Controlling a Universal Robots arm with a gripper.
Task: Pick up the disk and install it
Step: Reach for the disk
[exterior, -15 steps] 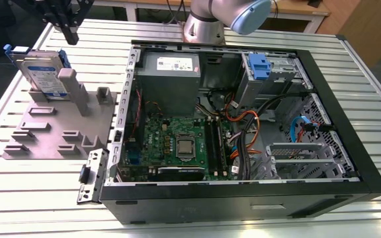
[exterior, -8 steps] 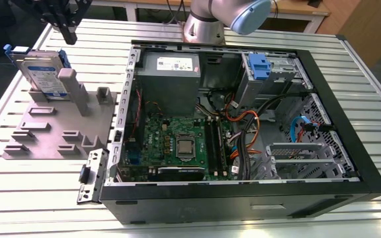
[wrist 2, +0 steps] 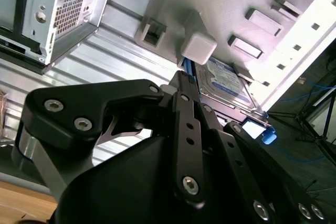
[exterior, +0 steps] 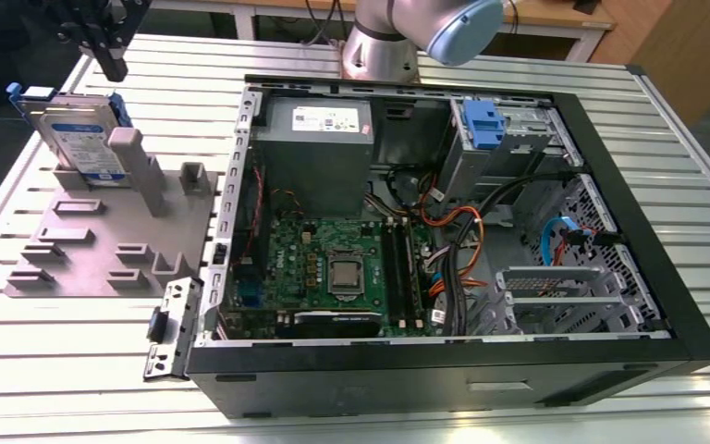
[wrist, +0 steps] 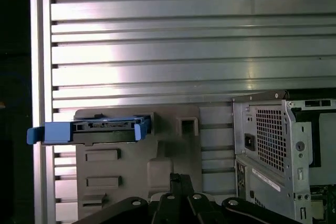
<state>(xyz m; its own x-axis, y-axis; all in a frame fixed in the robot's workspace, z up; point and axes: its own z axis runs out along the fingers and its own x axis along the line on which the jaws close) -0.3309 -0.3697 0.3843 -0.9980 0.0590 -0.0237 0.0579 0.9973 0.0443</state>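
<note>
Fingers (wrist 2: pixel 181 95): pressed together, empty, above the disk (exterior: pixel 84 139).
Disk: on edge in the grey holder (exterior: pixel 84 268), ten o'clock of the computer case (exterior: pixel 454 370).
Approach: probably wants careful centring over its top edge.

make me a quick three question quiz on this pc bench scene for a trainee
1. True or false: the flat silver hard drive in its bright blue plastic frame is already seated inside the open black computer case.
2. The black tool is nearest to: A) the green motherboard B) the silver hard drive C) the grey metal power supply box.
3. Fill in: the hard drive stands on edge in the grey slotted fixture plate, on the exterior view's ____ of the case.
Key: 1 false; 2 B; 3 left.
</note>
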